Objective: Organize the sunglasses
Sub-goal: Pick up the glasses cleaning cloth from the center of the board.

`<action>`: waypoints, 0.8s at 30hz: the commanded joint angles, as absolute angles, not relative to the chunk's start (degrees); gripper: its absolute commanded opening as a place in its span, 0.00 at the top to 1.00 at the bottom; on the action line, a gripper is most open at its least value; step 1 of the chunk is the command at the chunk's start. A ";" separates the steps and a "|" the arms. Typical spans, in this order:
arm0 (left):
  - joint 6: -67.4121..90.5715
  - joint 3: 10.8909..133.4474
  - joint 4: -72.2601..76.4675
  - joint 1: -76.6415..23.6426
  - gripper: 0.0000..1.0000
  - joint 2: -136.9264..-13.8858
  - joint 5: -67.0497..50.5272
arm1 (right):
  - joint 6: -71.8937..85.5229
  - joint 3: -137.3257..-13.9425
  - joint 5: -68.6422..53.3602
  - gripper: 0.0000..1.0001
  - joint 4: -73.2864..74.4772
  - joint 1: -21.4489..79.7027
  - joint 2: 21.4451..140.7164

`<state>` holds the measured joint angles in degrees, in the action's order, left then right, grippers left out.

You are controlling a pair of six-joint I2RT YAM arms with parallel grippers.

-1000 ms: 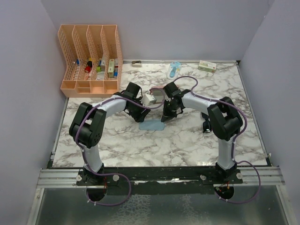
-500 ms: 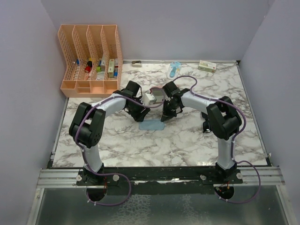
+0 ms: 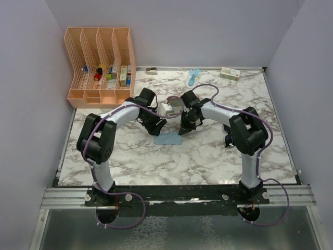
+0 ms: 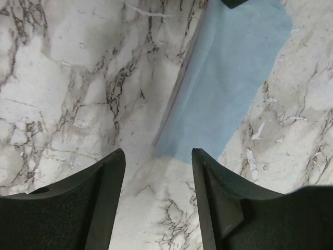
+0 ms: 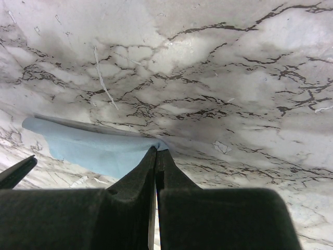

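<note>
- The sunglasses, a small black folded pair, show only in the overhead view. I read them as the dark shape on the white marble-patterned table, tucked against the elbow link of the right arm. Neither wrist camera has them in frame.
- From the right gripper they lie out to its right and a little back toward the arm's base, with bare table between. From the left gripper they are well apart, on the far side of the other arm. I judge the right arm to be the nearer one for any reach.
- I cannot tell their long axis, because the elbow hides too much of them. I would want that before committing to a grasp angle.
- The right gripper has its fingers pressed together on the edge of the light blue oblong cloth, and the fabric tents up slightly at the tips.
- The left gripper is spread wide and holds nothing. It hangs low above the table with a corner of the cloth between and just ahead of its fingers.
- In the overhead view the cloth lies flat between the two grippers, nearer both than the sunglasses are.
</note>
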<state>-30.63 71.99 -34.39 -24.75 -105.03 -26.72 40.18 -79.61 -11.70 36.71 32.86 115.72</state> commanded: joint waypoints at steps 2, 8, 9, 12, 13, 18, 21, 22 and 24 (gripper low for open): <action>-33.13 71.45 -37.41 -24.61 0.44 -106.07 -29.91 | 39.46 -80.18 -11.38 0.99 37.62 32.43 118.45; -32.95 71.43 -35.53 -24.65 0.44 -108.84 -28.54 | 39.52 -80.53 -11.75 0.99 37.88 32.42 118.83; -32.81 71.76 -35.50 -24.61 0.44 -109.53 -28.53 | 39.55 -80.53 -11.85 0.99 37.88 32.43 118.77; -32.65 72.53 -35.47 -24.57 0.43 -111.23 -28.56 | 39.47 -80.56 -11.65 0.99 38.12 32.43 118.59; -32.63 72.65 -35.49 -24.53 0.44 -111.65 -28.30 | 39.42 -80.58 -11.54 0.99 38.21 32.43 118.57; -33.04 72.33 -35.99 -24.57 0.46 -112.61 -28.30 | 39.66 -79.92 -11.36 0.99 38.12 32.43 118.22; -33.29 71.71 -36.15 -24.54 0.52 -112.41 -28.77 | 39.98 -79.67 -11.66 0.99 37.63 32.43 118.23; -33.35 71.56 -36.31 -24.55 0.55 -112.37 -28.95 | 39.99 -79.72 -11.69 0.99 37.59 32.43 118.29; -33.55 71.23 -36.70 -24.52 0.63 -112.33 -29.56 | 40.06 -79.89 -11.70 0.99 37.63 32.43 118.38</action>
<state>-32.29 73.28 -34.81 -24.36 -109.54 -27.68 40.21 -80.25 -12.86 37.30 32.60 116.36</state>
